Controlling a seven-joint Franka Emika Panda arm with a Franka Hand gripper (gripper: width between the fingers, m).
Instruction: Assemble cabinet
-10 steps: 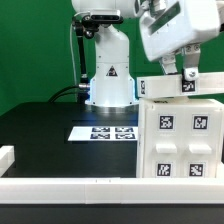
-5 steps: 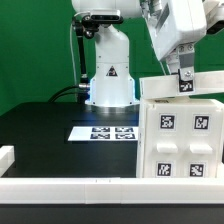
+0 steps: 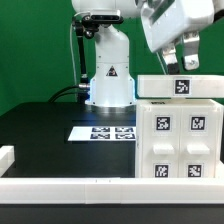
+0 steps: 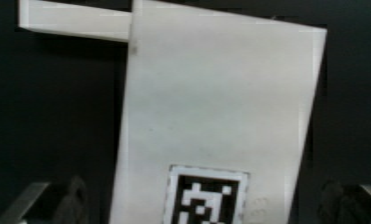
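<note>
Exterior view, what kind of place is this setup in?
Probably a robotics lab bench: a robot arm stands on a black table, a green backdrop hangs behind it, and the marker board lies near the tagged cabinet.

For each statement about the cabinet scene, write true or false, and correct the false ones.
1. The cabinet stands at the exterior view's right of the black table. True.
2. The marker board lies on top of the cabinet. False: it lies flat on the table, in front of the arm's base.
3. The gripper is shut on a drawer block. False: its jaws stand apart, just above the cabinet's top panel, holding nothing.
4. Four square tags show on the cabinet's front. True.
5. The top panel bears no tag. False: one tag shows on its front edge.
</note>
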